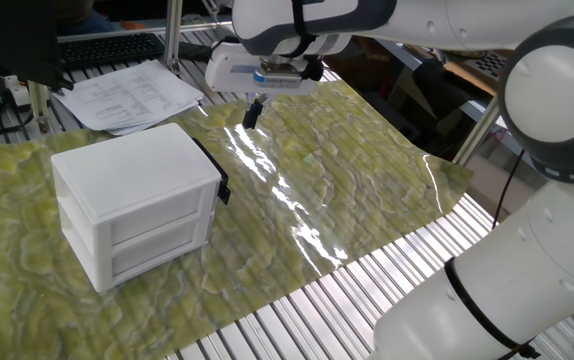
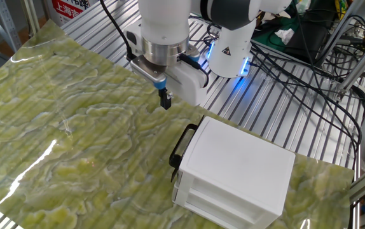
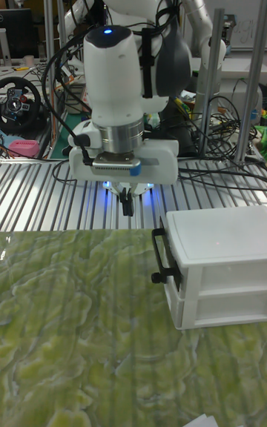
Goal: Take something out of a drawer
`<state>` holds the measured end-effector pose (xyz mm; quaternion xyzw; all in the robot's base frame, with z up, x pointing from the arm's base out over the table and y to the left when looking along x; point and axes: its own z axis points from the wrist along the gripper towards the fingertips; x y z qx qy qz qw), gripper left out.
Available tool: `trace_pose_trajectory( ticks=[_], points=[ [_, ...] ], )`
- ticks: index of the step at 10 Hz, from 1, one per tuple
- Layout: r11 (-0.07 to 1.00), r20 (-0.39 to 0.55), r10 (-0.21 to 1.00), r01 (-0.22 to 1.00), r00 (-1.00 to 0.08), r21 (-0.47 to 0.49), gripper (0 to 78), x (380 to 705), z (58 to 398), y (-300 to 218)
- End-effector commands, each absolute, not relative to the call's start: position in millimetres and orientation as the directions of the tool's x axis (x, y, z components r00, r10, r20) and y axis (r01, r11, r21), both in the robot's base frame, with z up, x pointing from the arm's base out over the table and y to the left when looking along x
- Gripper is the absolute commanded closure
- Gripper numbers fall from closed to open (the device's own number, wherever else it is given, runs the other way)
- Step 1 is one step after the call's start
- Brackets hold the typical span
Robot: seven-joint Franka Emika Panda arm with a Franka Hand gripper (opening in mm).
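The white two-drawer box (image 1: 132, 175) stands on the green mat. Its upper drawer (image 3: 219, 276) is pushed in, and the black handle (image 2: 183, 145) on its front faces the arm. My gripper (image 2: 165, 101) hangs above the mat, a little beyond the handle side of the box and apart from it. Its black fingers are together with nothing between them. The same gripper (image 1: 252, 114) shows behind and right of the box, and the gripper (image 3: 127, 207) shows up and left of the handle (image 3: 158, 256). The something is hidden from every view.
The green patterned mat (image 1: 347, 190) covers a slatted metal table (image 1: 297, 320). Papers (image 1: 127, 95) and a keyboard (image 1: 107, 47) lie behind the box. The arm's base (image 2: 230, 54), lit blue, and cables (image 2: 309, 76) sit beyond the mat.
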<state>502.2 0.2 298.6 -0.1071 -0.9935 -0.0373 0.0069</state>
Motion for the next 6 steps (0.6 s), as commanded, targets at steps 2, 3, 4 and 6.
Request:
trace_pose_trajectory(
  ticks=[2,3,4,6],
  points=[
    [0.973,0.042,0.221,0.223,-0.974,0.061,77.6,502.9,299.9,0.2],
    [0.975,0.040,0.215,0.217,-0.976,0.046,77.6,502.9,299.9,0.2],
    [0.978,0.039,0.206,0.207,-0.978,0.029,77.6,502.9,299.9,0.2],
    [0.982,0.033,0.191,0.191,-0.981,0.007,77.6,502.9,299.9,0.2]
  ],
)
